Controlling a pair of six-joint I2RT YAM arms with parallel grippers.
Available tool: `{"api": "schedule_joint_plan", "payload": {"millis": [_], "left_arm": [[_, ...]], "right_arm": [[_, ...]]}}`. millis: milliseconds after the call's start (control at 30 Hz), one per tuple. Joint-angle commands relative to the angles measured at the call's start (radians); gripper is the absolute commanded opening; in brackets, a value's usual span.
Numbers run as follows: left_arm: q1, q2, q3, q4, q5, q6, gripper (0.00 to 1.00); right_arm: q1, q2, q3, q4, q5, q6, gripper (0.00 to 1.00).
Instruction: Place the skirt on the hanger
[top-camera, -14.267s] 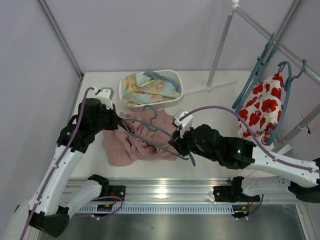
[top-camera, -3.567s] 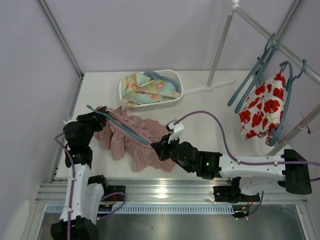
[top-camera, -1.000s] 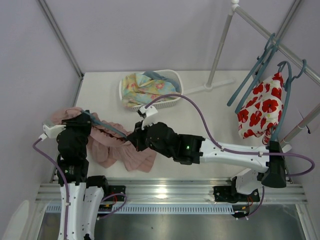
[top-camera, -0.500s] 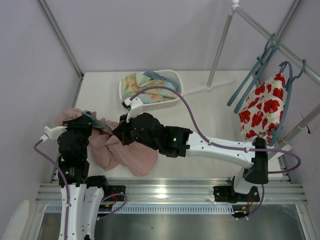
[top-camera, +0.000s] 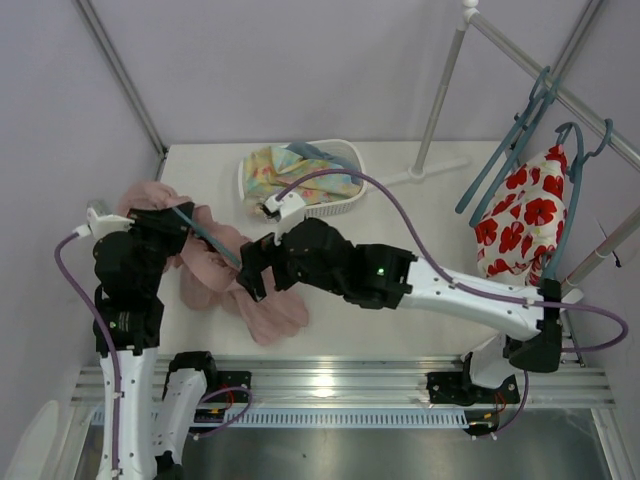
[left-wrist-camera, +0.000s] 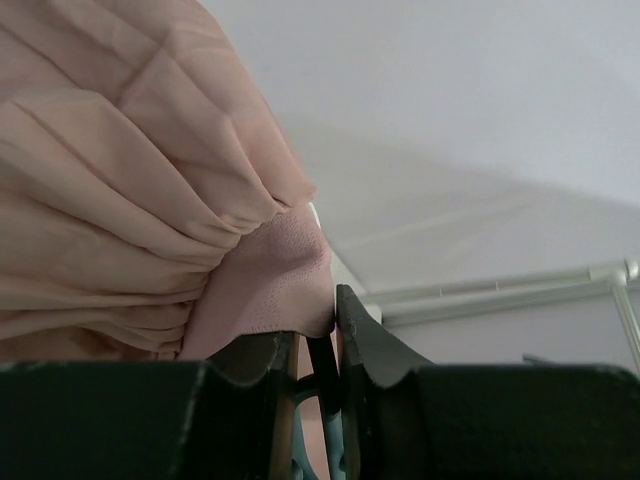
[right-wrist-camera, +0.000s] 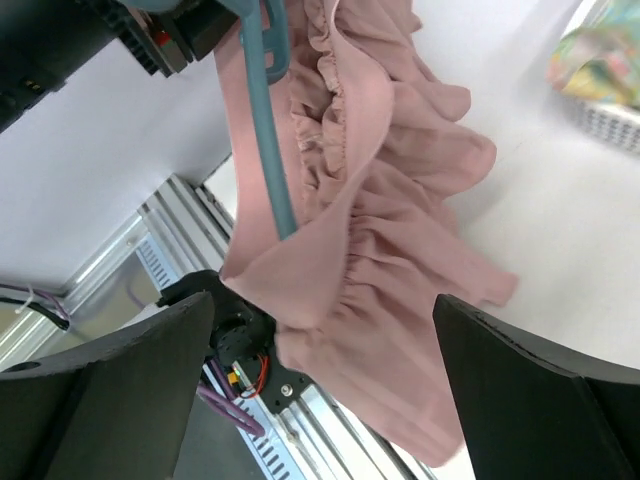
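So that the skirt (right-wrist-camera: 400, 170) hangs free, my left gripper (left-wrist-camera: 322, 345) clamps the hanger (right-wrist-camera: 264, 130), perhaps fabric too; my right gripper (top-camera: 248, 278) gapes empty.

Your right arm (top-camera: 450, 290) lies slantwise across the table (top-camera: 450, 220) from the near right corner to left of centre, and it passes behind the front strip. Its gripper (top-camera: 250, 272) gapes wide just beside the skirt (top-camera: 265, 315), with nothing between the fingers. The skirt hangs from the hanger (top-camera: 210, 240) pinched in your left gripper (top-camera: 168, 222) and fills the left side down to the front edge. The basket (top-camera: 335, 205) blocks the back centre. You have bare table between the basket and the right arm, and rightward to the rack foot (top-camera: 430, 170). At far right, the pole (top-camera: 440, 90), spare hangers (top-camera: 515, 150) and flowered cloth (top-camera: 525, 215) crowd the corner.
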Motion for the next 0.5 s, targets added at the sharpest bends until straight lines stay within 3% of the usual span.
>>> {"api": "schedule_joint_plan", "payload": {"millis": [0,267,467], "left_arm": [[-0.006,0.037,0.143,-0.025,0.19,0.129,0.0],[-0.006,0.102,0.29,-0.185,0.324,0.22,0.0],[-0.006,0.059,0.259,-0.205,0.327,0.222,0.0]], "right_arm": [[-0.006,-0.152,0.065,-0.083,0.044,-0.064,0.99],[-0.078,-0.314,-0.052,-0.002,0.03,-0.129,0.95],[-0.118,-0.239,-0.053,0.147,-0.088,-0.179,0.87]]}}
